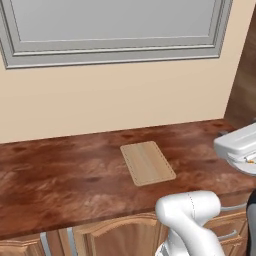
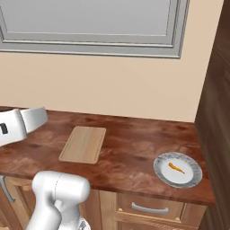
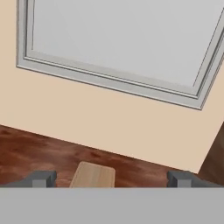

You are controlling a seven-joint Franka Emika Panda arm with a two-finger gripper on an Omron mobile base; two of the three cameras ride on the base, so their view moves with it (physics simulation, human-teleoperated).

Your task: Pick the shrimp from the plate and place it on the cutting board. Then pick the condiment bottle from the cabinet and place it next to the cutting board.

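Shrimp (image 2: 176, 168) still on plate (image 2: 178, 170), far right on the desk (image 2: 134, 148).
Claw (image 3: 111, 177) spread wide, gripping nothing, aimed over the bare cutting board (image 2: 83, 143) (left of plate, well apart); no readable writing anywhere.

Worktop (image 2: 134, 148): dark reddish-brown mottled wood, faintly glossy. Cutting board (image 2: 83, 143): pale tan wood, matt and smooth, fine groove near its edge. Plate (image 2: 191, 179), near the worktop's right front corner: white centre, grey-silver rim with dull metallic sheen. Shrimp (image 2: 176, 168): orange, smooth. Drawer fronts (image 2: 134, 211) below the front edge: light-brown wood, silver metal handle (image 2: 150, 209). Wall (image 2: 112, 85): matt beige. Window frame (image 1: 115, 52): grey, satin.
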